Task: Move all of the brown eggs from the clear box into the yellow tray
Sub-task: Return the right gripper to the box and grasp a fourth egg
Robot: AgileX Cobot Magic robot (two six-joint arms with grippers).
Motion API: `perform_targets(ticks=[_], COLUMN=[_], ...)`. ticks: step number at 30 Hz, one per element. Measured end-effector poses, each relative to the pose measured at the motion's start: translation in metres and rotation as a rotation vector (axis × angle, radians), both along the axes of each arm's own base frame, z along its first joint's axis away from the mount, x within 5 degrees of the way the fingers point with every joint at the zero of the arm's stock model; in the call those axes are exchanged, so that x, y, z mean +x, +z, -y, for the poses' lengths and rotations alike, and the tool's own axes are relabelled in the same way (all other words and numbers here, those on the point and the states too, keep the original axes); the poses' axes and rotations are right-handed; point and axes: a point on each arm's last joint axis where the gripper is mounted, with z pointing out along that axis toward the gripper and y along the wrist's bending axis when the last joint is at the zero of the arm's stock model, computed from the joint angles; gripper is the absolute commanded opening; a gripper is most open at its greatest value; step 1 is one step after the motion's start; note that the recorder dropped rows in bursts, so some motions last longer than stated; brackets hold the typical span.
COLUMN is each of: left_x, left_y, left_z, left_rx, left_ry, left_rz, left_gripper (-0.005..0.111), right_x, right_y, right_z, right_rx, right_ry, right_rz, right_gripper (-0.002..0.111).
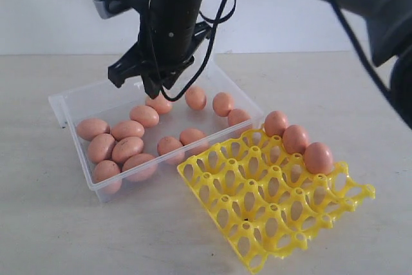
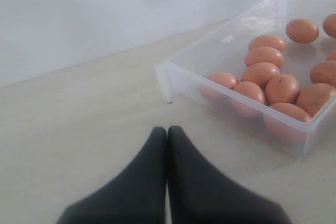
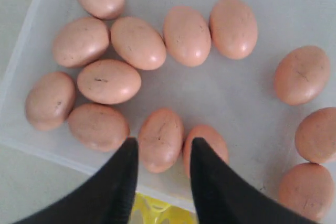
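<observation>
Several brown eggs [image 1: 127,149] lie loose in the clear box [image 1: 71,104]. Three more eggs [image 1: 295,138] sit in the far row of the yellow tray [image 1: 270,204]. My right gripper [image 1: 136,85] reaches across and hangs open above the box, holding nothing. In the right wrist view its fingers [image 3: 163,142] frame one egg [image 3: 160,129] on the box floor [image 3: 236,108], near the wall beside the tray [image 3: 157,211]. My left gripper [image 2: 167,129] is shut and empty over bare table, short of the box corner [image 2: 167,72]. It does not show in the exterior view.
The tray lies at an angle against the box's near right wall, with most of its cups open. The tabletop [image 1: 58,223] runs pale around both, with a white wall [image 1: 51,4] behind. The right arm's cables [image 1: 215,24] hang above the box.
</observation>
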Motion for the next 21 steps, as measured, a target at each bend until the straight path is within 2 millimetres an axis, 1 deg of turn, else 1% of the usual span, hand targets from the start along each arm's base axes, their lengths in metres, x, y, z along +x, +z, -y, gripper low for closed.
perform_targets(ticks=[1, 4, 8, 11, 16, 21], left_x=[0.000, 0.000, 0.000, 0.000, 0.000, 0.000], left_y=[0.000, 0.000, 0.000, 0.000, 0.000, 0.000], left_z=[0.000, 0.000, 0.000, 0.000, 0.000, 0.000], left_rx=[0.000, 0.000, 0.000, 0.000, 0.000, 0.000], left_ry=[0.000, 0.000, 0.000, 0.000, 0.000, 0.000], left_rz=[0.000, 0.000, 0.000, 0.000, 0.000, 0.000], left_gripper=[-0.004, -0.004, -0.004, -0.004, -0.004, -0.004], right_x=[0.003, 0.010, 0.020, 0.026, 0.030, 0.034], right_y=[-0.009, -0.033, -0.053, -0.065, -0.074, -0.091], right_z=[-0.001, 0.000, 0.004, 0.008, 0.010, 0.012], right_rx=[-0.022, -0.100, -0.175, -0.198, -0.214, -0.224], right_ry=[-0.003, -0.024, -0.056, -0.076, -0.085, -0.099], right_rz=[-0.007, -0.012, -0.003, -0.013, -0.022, -0.060], right_gripper=[0.055, 0.055, 0.055, 0.055, 0.055, 0.055])
